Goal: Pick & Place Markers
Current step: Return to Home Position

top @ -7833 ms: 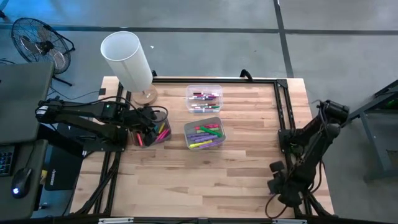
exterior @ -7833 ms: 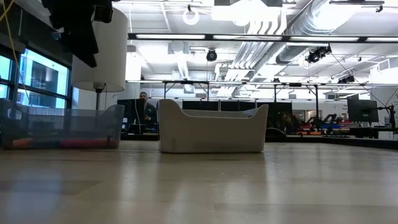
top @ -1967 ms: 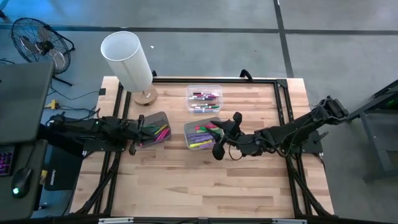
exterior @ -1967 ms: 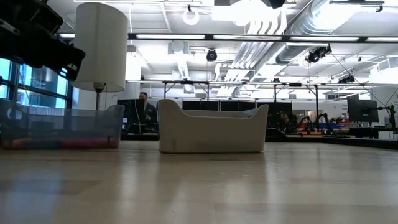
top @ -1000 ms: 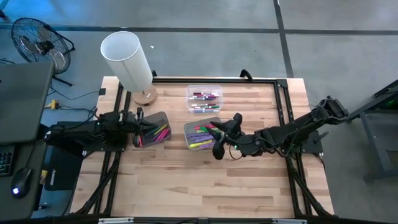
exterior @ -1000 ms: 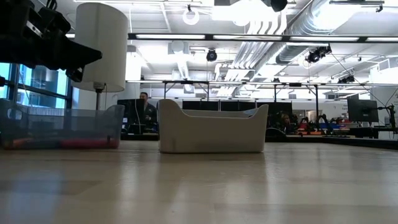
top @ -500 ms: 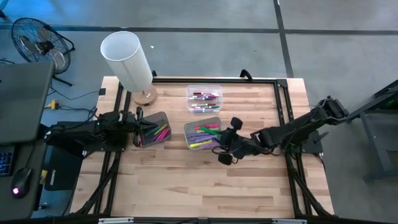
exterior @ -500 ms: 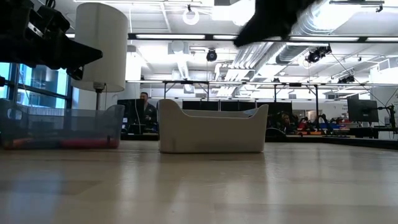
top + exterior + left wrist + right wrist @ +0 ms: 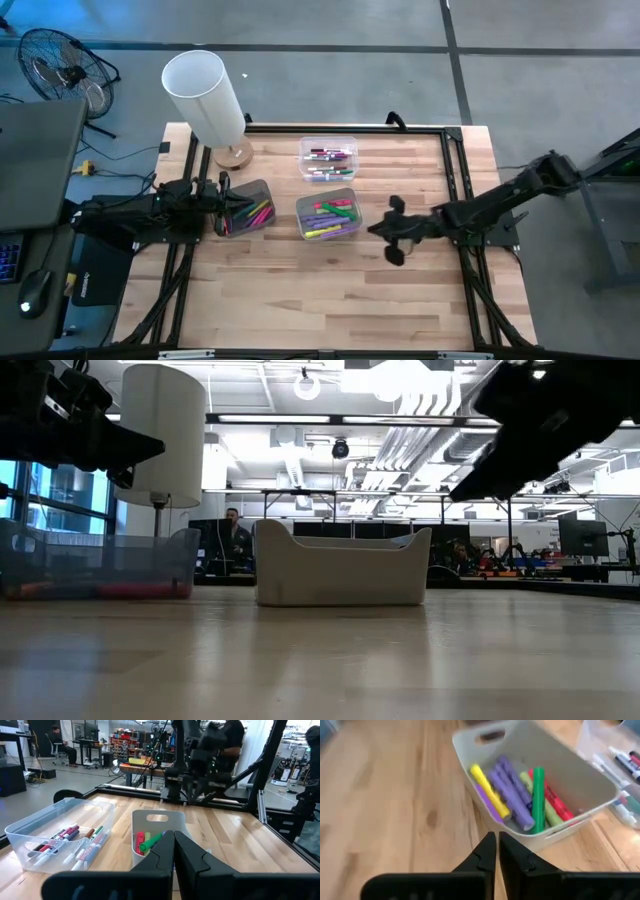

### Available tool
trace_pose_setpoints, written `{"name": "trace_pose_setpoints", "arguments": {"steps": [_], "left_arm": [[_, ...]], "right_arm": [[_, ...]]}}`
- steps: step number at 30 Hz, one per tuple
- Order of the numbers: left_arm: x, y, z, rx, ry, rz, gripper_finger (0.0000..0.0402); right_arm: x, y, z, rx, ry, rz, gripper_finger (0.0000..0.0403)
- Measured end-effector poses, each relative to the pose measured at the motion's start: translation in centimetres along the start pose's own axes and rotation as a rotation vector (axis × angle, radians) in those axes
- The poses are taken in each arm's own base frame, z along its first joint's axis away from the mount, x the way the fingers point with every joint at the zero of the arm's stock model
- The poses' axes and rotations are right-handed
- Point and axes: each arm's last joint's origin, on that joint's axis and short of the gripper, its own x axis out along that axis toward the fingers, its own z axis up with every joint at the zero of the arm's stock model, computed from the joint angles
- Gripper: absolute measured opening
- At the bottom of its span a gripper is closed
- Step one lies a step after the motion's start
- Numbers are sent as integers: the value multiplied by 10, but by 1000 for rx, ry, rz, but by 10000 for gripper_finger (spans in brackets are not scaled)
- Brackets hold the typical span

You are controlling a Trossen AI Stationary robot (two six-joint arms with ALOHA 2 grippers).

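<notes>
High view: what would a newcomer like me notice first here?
The tall white lamp, upper left, stands out first. Then come three bins of bright markers in the middle, with the left gripper at the dark bin and the right gripper beside the grey bin.

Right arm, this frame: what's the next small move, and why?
Probably draw the right gripper back toward its base at the table's right edge: it is shut on nothing, sits apart from the grey bin, and the markers lie inside. The left gripper waits shut by the dark bin.
</notes>
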Motion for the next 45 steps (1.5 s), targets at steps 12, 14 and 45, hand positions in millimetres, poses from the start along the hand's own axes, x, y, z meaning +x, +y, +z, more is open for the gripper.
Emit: {"name": "trace_pose_setpoints", "arguments": {"steps": [12, 14, 45], "left_arm": [[0, 0, 0, 0, 0, -1, 1], [0, 0, 0, -1, 0, -1, 1], [0, 0, 0, -1, 2, 0, 1]], "right_arm": [[-63, -51, -43, 196, -291, 137, 1], [-70, -55, -48, 209, -347, 161, 1], [-89, -73, -62, 26, -571, 168, 0]]}}
